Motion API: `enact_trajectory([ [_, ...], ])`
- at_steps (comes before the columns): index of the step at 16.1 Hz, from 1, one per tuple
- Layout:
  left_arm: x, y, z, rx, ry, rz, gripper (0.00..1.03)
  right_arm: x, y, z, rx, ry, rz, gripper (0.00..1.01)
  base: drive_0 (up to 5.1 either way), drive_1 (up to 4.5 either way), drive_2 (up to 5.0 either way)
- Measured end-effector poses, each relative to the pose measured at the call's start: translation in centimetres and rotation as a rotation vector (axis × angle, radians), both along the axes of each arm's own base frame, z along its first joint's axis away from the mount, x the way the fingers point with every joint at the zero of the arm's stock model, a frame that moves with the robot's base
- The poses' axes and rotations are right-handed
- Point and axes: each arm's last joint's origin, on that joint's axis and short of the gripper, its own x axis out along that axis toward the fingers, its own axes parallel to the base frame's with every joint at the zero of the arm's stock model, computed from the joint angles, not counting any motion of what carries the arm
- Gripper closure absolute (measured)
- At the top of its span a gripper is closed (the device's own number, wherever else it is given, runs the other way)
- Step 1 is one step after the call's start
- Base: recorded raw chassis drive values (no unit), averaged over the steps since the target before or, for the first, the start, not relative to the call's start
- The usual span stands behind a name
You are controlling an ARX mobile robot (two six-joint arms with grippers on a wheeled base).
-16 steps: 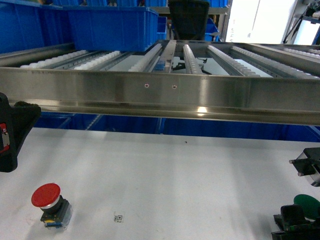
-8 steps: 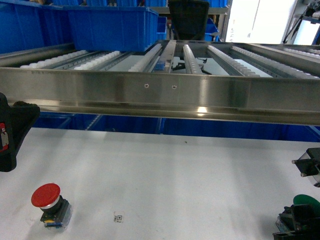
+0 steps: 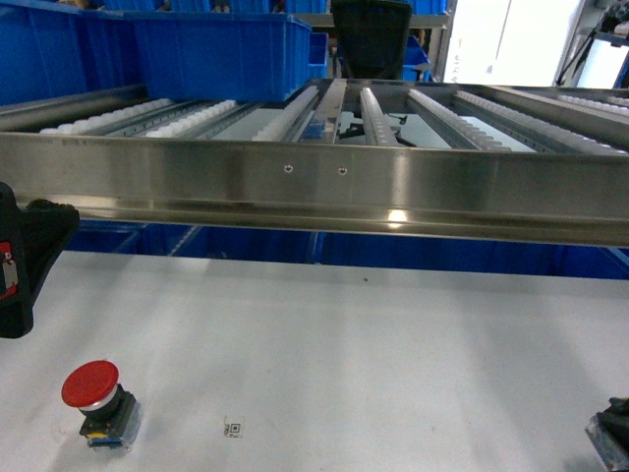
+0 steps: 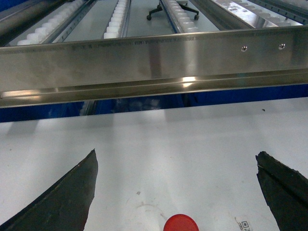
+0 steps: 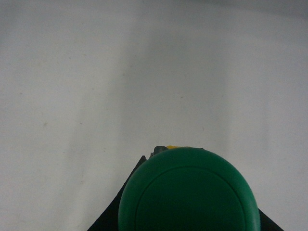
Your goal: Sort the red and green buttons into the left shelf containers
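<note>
The red button (image 3: 90, 388) stands upright on the white table at the near left. Its cap (image 4: 181, 224) shows at the bottom of the left wrist view. My left gripper (image 4: 176, 154) hangs open above it, its dark fingers (image 4: 67, 202) spread wide to either side and touching nothing. The green button's cap (image 5: 188, 190) fills the lower right wrist view, with a dark finger (image 5: 113, 219) close against each side; my right gripper is shut on it. In the head view only a corner of the right gripper (image 3: 614, 435) shows. Large deep blue bins (image 3: 216, 54) sit on the shelf at the far left.
A steel shelf rail (image 3: 314, 182) crosses the whole width above the table's far edge, with roller tracks (image 3: 295, 113) behind it. More blue bins (image 3: 128, 239) sit under the shelf. A small QR sticker (image 3: 233, 429) lies on the table.
My right gripper has lifted and drawn back towards the bottom right corner, carrying the green button out of the head view. The left gripper and the red button have stayed put.
</note>
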Motion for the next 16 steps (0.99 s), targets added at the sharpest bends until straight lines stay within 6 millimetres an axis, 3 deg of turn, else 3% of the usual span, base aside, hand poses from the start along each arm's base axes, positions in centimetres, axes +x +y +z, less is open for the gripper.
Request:
enact_trajectory([
  [2,0.0,0.0,0.0,0.000,0.000,0.000,0.05,-2.0,-0.4,1.5,-0.019,-0.057,0.018,0.75,0.0,0.00,0.0],
  [5,0.0,0.0,0.0,0.000,0.000,0.000,0.05,-4.4,-0.9,1.9,-0.072,-0.098,0.026,0.75,0.0,0.00,0.0],
  [11,1.0,-2.5,-2.8,0.020,0.061,0.061,0.05,-4.4,-0.9,2.0,-0.093,-0.106,0.039,0.75,0.0,0.00,0.0],
  [16,1.4,-2.8,-4.6,0.036,0.121,0.132,0.05,-4.4,-0.9,2.0,-0.093,-0.106,0.039,0.75,0.0,0.00,0.0],
])
